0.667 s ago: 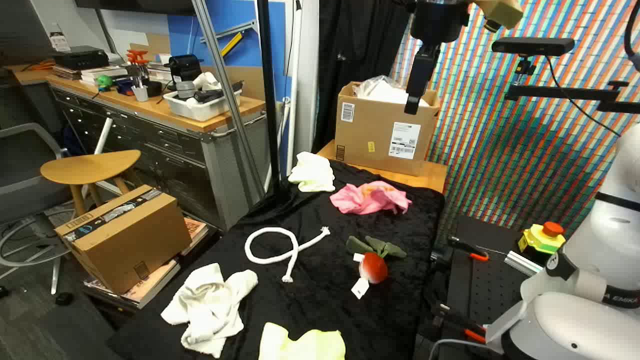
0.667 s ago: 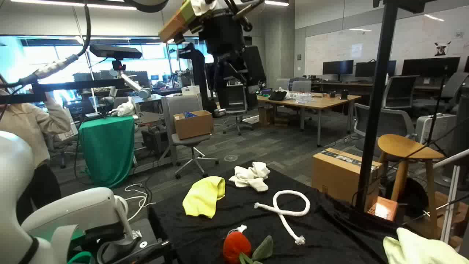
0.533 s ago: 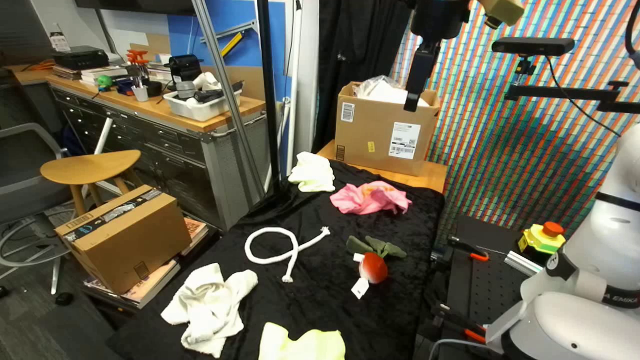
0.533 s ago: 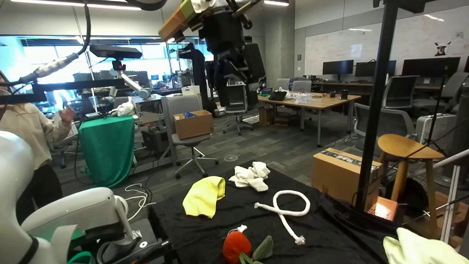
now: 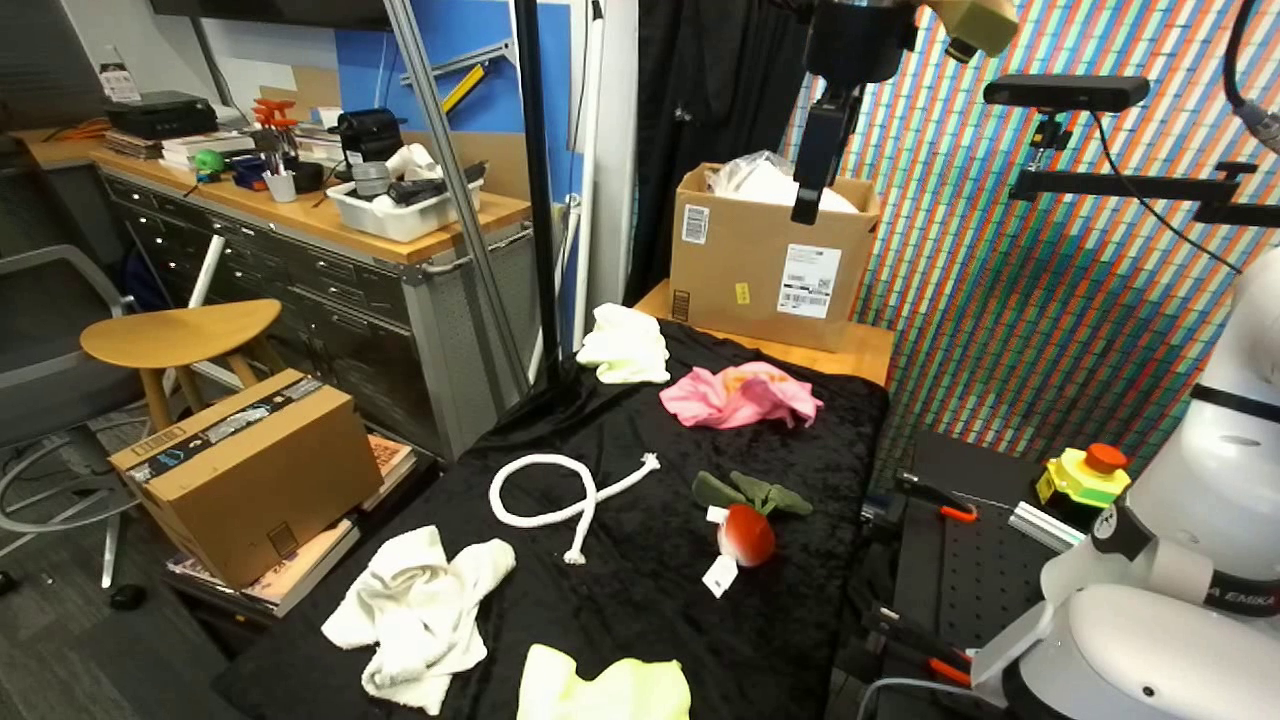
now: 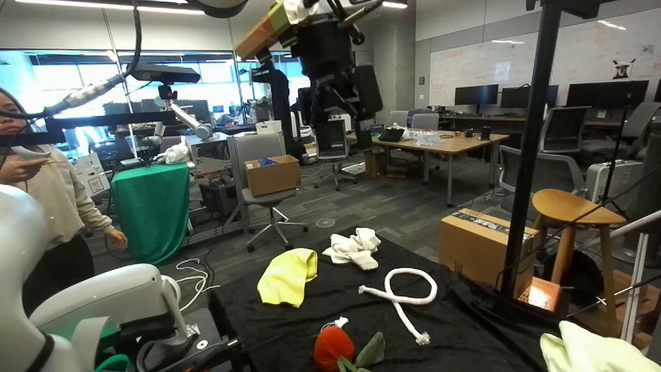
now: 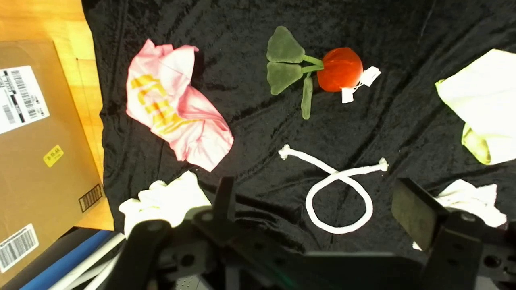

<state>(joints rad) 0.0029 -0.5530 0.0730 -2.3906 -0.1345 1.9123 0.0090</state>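
My gripper (image 7: 318, 201) is open and empty, with its two fingers wide apart. It hangs high above the table in both exterior views (image 5: 806, 200) (image 6: 344, 135) and touches nothing. In the wrist view, a looped white rope (image 7: 338, 175) lies between and beyond the fingers. A red plush vegetable (image 7: 340, 69) with green leaves and white tags lies farther up. A crumpled pink cloth (image 7: 173, 106) with yellow lettering lies to its left. A pale cloth (image 7: 167, 201) is partly hidden by the left finger, a white cloth (image 7: 469, 199) by the right. A yellow cloth (image 7: 492, 100) lies at right.
A black velvet cloth (image 5: 640, 590) covers the table. A large cardboard box (image 5: 770, 265) stands at its end. A black post (image 6: 526, 150) rises beside the table. A camera on a bracket (image 5: 1065, 92) is near the arm. A person (image 6: 62, 196) stands behind the robot.
The gripper has shifted a little, leftward in one exterior view and rightward in the other, staying open. The person has moved their arms. The things on the table have not moved.
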